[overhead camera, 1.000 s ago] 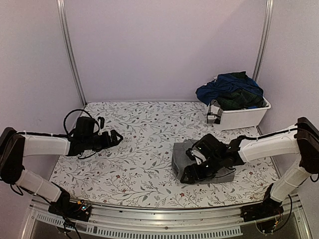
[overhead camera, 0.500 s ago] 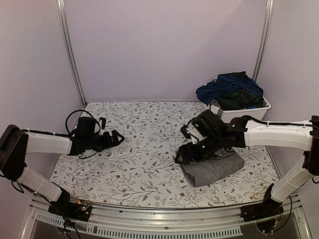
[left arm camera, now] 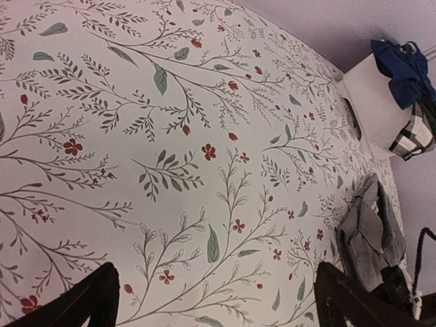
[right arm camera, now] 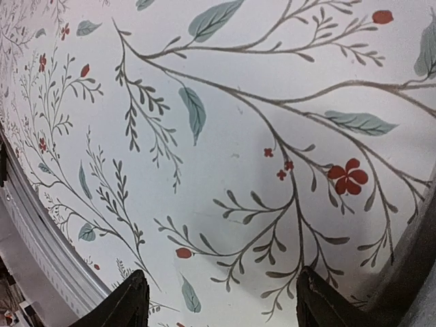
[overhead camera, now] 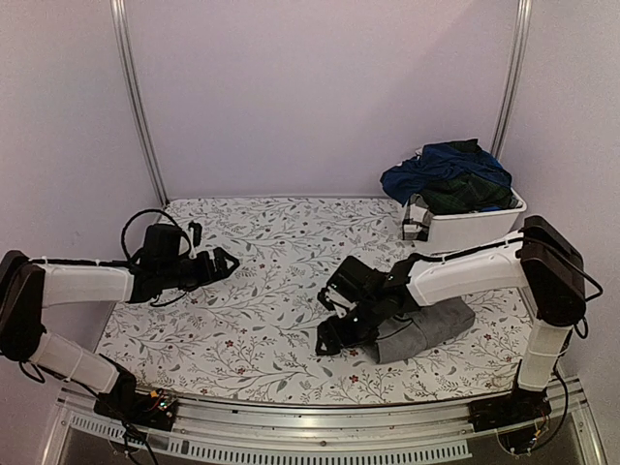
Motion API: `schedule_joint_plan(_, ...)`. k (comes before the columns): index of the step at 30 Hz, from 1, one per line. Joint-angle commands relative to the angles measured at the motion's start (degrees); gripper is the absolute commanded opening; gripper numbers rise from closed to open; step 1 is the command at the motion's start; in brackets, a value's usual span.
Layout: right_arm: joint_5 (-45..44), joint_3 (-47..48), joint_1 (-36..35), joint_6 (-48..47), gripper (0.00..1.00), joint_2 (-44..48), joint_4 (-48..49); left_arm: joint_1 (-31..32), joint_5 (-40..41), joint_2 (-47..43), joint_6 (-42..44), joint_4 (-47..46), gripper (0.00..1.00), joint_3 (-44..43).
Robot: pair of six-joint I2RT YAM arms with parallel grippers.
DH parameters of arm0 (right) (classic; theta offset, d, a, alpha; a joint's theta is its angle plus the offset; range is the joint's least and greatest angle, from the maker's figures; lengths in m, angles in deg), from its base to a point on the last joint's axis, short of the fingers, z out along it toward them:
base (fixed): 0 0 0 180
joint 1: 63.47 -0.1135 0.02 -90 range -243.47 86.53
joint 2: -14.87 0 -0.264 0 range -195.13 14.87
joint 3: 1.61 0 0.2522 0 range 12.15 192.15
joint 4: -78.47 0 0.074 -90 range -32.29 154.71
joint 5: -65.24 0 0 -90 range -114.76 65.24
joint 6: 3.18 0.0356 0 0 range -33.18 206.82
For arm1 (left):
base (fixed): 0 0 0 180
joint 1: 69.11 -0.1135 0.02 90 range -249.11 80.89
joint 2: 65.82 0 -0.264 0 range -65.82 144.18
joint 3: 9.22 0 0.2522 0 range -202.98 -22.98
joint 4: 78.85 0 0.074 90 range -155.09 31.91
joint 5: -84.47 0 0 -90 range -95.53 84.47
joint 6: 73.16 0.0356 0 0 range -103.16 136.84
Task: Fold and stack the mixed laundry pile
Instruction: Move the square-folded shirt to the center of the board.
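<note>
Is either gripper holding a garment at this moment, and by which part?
No. Both the left gripper and right gripper are open and empty; the grey garment lies free beside the right one.

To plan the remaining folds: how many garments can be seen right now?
3. A grey garment lies folded on the table; a navy blue one and a dark green plaid one sit heaped in the white bin. More may be hidden underneath.

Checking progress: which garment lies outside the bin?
The grey garment, on the tablecloth beside the right gripper; the navy garment and plaid garment sit in the white bin.
</note>
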Motion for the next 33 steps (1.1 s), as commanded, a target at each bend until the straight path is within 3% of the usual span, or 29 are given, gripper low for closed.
schedule_joint_plan(1,-2.4,-4.1,3.6,1.5,0.74,-2.1,4.6,-0.7,1.1,-1.9,0.3,0.9,1.00,0.4)
schedule_joint_plan(25,-9.4,-24.1,24.1,-3.6,0.76,10.2,8.1,-1.8,1.2,-2.1,0.9,1.4,1.00,0.4)
schedule_joint_plan(33,-10.8,-25.2,31.4,-8.1,0.76,12.4,8.0,-2.0,0.8,-0.9,1.0,0.9,1.00,0.1)
